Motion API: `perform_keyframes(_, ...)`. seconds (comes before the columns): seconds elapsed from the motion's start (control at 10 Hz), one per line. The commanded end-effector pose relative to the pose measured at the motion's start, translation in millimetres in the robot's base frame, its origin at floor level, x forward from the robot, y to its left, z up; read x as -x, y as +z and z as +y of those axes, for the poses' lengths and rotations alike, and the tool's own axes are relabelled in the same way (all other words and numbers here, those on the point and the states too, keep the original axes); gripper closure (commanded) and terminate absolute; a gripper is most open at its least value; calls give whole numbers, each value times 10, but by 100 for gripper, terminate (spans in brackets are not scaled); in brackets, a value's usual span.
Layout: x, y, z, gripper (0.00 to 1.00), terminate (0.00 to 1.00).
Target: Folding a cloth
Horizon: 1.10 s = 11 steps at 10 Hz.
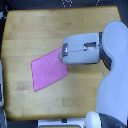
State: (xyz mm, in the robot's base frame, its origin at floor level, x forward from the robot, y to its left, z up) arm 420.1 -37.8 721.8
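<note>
The pink-magenta cloth (47, 71) lies flat on the wooden tabletop (35, 35), a four-sided sheet tilted so its far corner points toward the exterior view's right. My arm's large white-grey forearm reaches in from the exterior view's right. The gripper (62, 52) sits at the cloth's upper right corner, over or touching its edge. The fingers are hidden under the wrist housing, so I cannot tell whether they are open or shut. That cloth corner is covered by the arm.
The robot's white body (112, 95) fills the lower right of the exterior view. The tabletop's edges show at the top, the left and the bottom. A pale object (1, 87) stands at the left edge. Dark floor lies beyond the table.
</note>
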Motion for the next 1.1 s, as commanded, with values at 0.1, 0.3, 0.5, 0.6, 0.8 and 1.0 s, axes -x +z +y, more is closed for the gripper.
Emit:
perform_keyframes(0.1,-49,95,22,100,0)
perform_keyframes(0.3,-48,116,31,100,0)
perform_keyframes(0.5,-29,137,37,100,0)
perform_keyframes(0.6,-26,141,37,100,0)
perform_keyframes(0.8,-62,260,-38,100,0)
perform_keyframes(1.0,-108,376,-105,100,0)
